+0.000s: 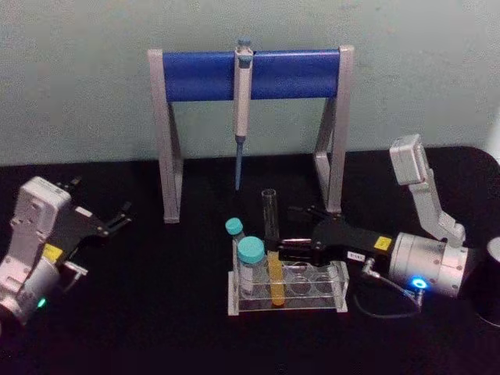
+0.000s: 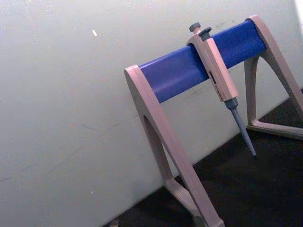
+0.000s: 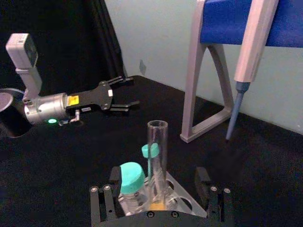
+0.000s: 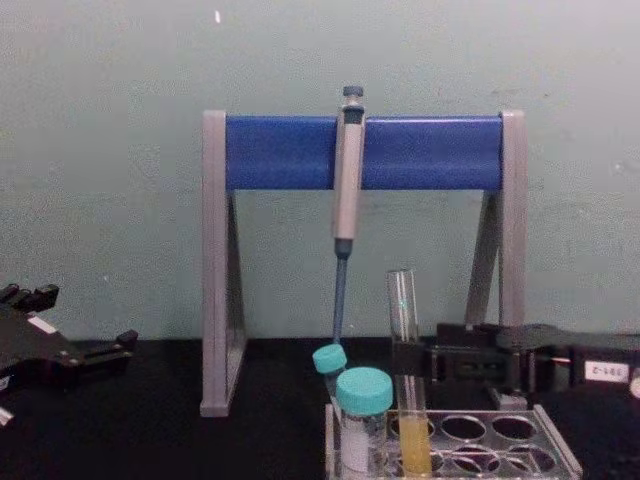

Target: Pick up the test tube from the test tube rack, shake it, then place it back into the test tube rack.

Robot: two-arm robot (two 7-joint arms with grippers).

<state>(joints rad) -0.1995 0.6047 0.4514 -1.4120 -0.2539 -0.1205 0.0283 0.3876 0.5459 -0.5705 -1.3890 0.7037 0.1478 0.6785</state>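
As test tube stands mouth-up in rack, right pincer spread around it

Around the test tube, teal-capped vials crowd 9 o'clock, the right gripper fills 3 o'clock, the pipette stand (pipette hanging) bars 12, and 6 o'clock lies open.
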